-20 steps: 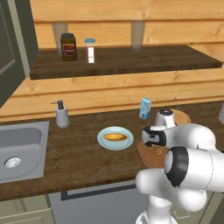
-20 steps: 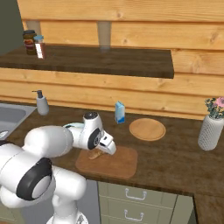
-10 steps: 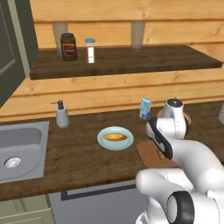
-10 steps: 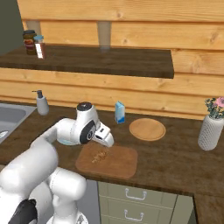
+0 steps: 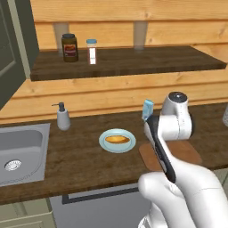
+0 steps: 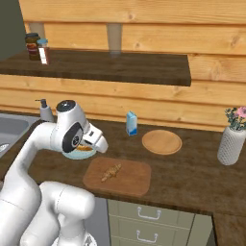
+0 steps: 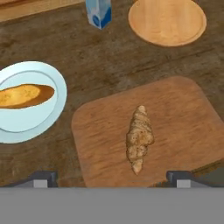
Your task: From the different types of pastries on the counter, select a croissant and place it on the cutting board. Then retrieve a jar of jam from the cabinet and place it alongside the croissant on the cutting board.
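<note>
The croissant [image 7: 140, 138] lies free near the middle of the reddish cutting board [image 7: 183, 113], also seen as the croissant [image 6: 111, 172] on the board [image 6: 134, 178]. My gripper [image 7: 111, 178] hangs above it, open, with its fingertips [image 7: 178, 177] wide apart and nothing between them. In the right base view the gripper [image 6: 97, 143] sits above the board's left end. An oblong pastry [image 7: 24, 95] rests on a pale blue plate [image 7: 57, 107] left of the board. The cabinet's dark door [image 5: 10, 49] shows at the far left. The jar of jam is on the wooden shelf.
A round tan wooden plate [image 6: 162, 141] and a blue carton [image 6: 131, 123] stand behind the board. A vase of flowers [image 6: 233, 144] is at the right. A soap dispenser [image 5: 63, 116] and sink [image 5: 18, 151] lie left. A dark jar [image 5: 69, 46] and a white bottle [image 5: 91, 50] stand on the wooden shelf.
The gripper has opened and let go of the croissant, which now lies on the cutting board. The hand has lifted up from the board.
</note>
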Available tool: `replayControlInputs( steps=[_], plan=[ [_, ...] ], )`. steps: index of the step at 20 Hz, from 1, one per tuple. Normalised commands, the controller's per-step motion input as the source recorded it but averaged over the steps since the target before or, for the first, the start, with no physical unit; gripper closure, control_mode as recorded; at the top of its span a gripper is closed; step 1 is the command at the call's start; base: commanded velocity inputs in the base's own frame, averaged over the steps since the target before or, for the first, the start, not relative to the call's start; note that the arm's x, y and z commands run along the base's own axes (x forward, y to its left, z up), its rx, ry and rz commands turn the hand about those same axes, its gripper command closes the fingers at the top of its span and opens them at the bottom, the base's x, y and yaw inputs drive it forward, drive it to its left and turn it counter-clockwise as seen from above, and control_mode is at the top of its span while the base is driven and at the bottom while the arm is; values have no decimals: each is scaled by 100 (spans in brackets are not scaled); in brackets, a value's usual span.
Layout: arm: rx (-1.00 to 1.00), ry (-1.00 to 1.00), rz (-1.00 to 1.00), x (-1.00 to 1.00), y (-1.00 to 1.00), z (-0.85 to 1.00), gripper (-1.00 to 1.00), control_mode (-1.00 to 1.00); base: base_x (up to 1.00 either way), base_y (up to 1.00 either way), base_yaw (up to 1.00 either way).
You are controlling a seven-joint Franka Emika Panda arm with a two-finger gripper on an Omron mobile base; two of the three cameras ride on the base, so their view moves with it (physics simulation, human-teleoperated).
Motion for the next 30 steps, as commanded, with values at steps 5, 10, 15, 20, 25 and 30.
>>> replayControlInputs(
  steps=[5,10,15,20,25,30],
  plan=[
    [-6,-8,5,-43,45,53,-100,-100,0,0,0],
    [-4,-13,8,-28,11,49,-100,-100,0,0,0],
    [0,-26,16,-46,1,34,-100,-100,0,0,0],
    [-1,-44,18,-89,16,36,-100,-100,0,0,0],
    [0,-60,4,-100,21,15,-100,-100,0,0,0],
    [0,-68,0,-100,22,-2,-100,-100,0,0,0]
  ],
)
